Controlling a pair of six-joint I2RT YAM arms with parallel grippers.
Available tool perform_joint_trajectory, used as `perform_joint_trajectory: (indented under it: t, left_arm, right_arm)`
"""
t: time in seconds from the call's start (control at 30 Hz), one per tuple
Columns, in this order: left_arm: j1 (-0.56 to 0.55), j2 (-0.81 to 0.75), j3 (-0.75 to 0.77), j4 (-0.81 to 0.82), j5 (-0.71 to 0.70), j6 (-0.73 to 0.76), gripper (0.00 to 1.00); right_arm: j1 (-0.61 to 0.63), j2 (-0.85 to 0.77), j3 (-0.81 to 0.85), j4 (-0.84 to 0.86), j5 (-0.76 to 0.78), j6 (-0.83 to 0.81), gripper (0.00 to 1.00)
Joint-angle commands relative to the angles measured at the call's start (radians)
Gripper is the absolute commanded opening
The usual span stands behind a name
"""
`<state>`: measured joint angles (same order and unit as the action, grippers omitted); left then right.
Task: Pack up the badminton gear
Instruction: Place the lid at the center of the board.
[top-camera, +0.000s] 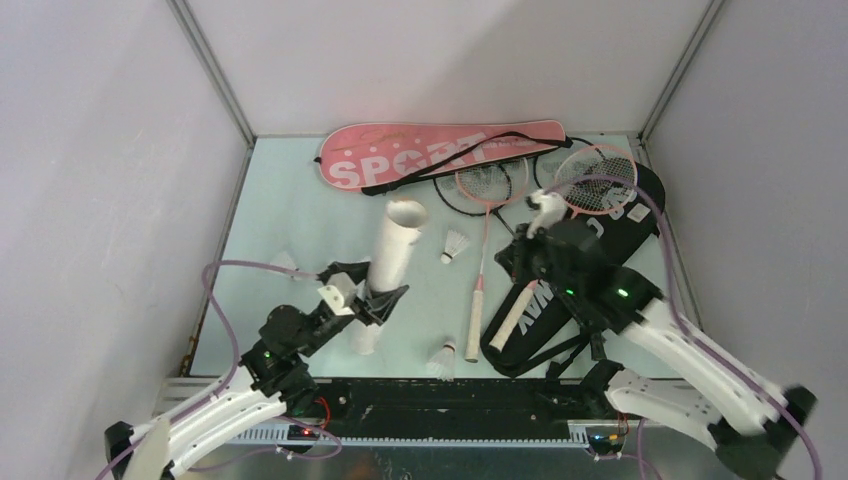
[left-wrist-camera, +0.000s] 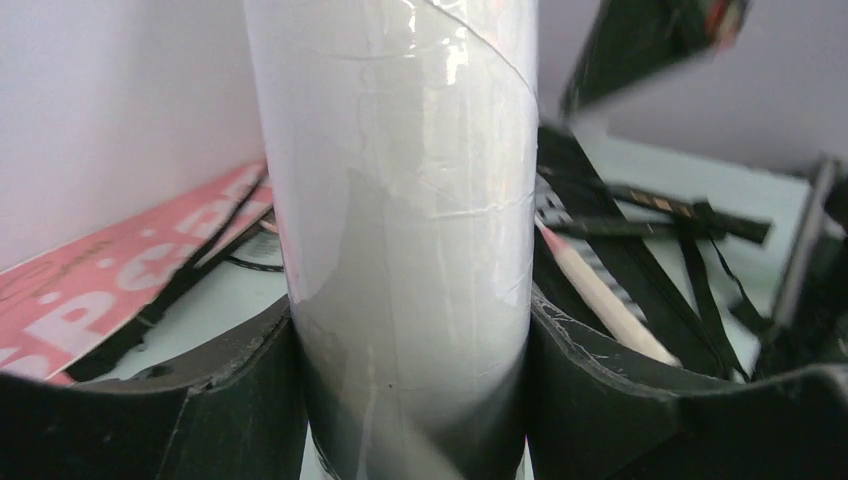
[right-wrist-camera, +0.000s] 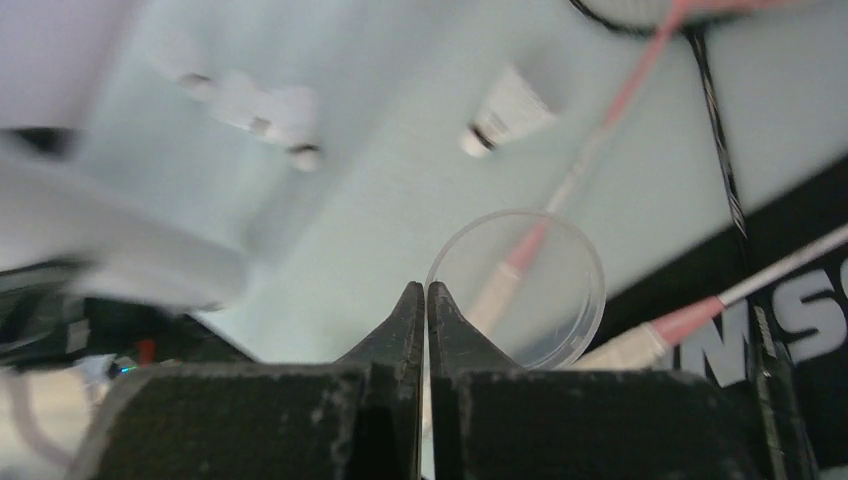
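The long white tube stands tilted, its open end up. My left gripper is shut on its lower part, and the tube fills the space between my fingers. My right gripper hovers over the black bag, shut on the rim of a clear round lid. Two pink rackets and black racket heads lie near the pink SPORT bag. Shuttlecocks lie on the table.
Grey walls close in the pale green table on three sides. Another small white object lies left of my left gripper. The black bag's straps trail toward the near edge. The pink bag lies along the back wall.
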<state>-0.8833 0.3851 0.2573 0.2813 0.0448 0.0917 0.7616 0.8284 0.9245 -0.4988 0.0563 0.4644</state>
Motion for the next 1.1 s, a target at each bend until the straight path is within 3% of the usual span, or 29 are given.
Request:
perform_joint_trajectory:
  t: [0.0, 0.27, 0.33, 0.37, 0.53, 0.57, 0.63, 0.77, 0.87, 0.97, 1.07]
  left_arm:
    - [0.0, -0.072, -0.028, 0.147, -0.213, -0.084, 0.32]
    - [0.0, -0.097, 0.011, 0.003, -0.191, -0.083, 0.32]
    - [-0.001, -0.091, 0.015, -0.008, -0.182, -0.081, 0.32]
    - [-0.001, -0.088, 0.014, -0.008, -0.181, -0.079, 0.32]
    - [-0.001, -0.081, 0.005, -0.002, -0.183, -0.077, 0.32]
    - [-0.001, -0.081, 0.003, 0.001, -0.179, -0.075, 0.33]
    - [-0.001, -0.083, -0.002, 0.001, -0.175, -0.072, 0.33]
    - [0.0, -0.096, -0.013, 0.001, -0.164, -0.062, 0.33]
    - [0.0, -0.11, -0.017, -0.002, -0.155, -0.057, 0.34]
    - [0.0, -0.122, -0.019, -0.016, -0.147, -0.051, 0.35]
    - [0.0, -0.126, -0.025, -0.015, -0.14, -0.049, 0.35]
  right_arm:
    - [-0.036, 0.214, -0.043, 0.097, 0.153, 0.002, 0.0]
    - [-0.129, 0.663, -0.058, 0.247, 0.144, 0.038, 0.0]
    - [-0.129, 0.703, -0.058, 0.27, 0.138, 0.039, 0.05]
    - [-0.128, 0.707, -0.058, 0.273, 0.135, 0.037, 0.13]
    - [-0.098, 0.601, -0.06, 0.208, 0.218, 0.011, 0.5]
    - [-0.076, 0.576, -0.068, 0.185, 0.249, -0.018, 0.67]
    - [-0.023, 0.486, -0.103, 0.175, 0.259, -0.084, 0.78]
    - [0.116, 0.27, -0.272, 0.286, 0.052, -0.289, 0.95]
    - [0.282, 0.122, -0.425, 0.45, -0.162, -0.424, 0.99]
    - [0.398, 0.081, -0.533, 0.609, -0.183, -0.515, 0.99]
    - [0.495, 0.129, -0.521, 0.611, -0.143, -0.543, 0.99]
